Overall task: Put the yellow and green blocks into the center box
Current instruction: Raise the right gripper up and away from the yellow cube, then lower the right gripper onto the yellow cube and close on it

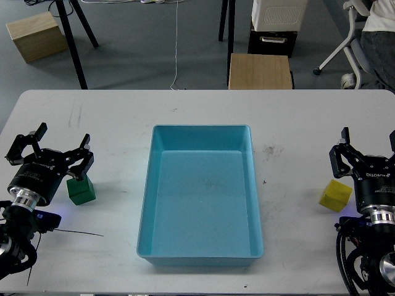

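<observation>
A green block [81, 190] sits on the white table at the left, just right of and partly behind my left gripper [54, 149], which is open and empty, its right finger just above the block. A yellow block [335, 195] sits at the right, just left of my right gripper [368, 145], which is open and empty. The blue box [200, 246] stands in the middle of the table with nothing in it.
The table's far edge [203, 91] runs across the view. Beyond it on the floor stand a wooden stool [260, 71], a cardboard box [36, 36], tripod legs [73, 37] and an office chair [355, 37]. A thin cable [74, 232] lies by the left arm.
</observation>
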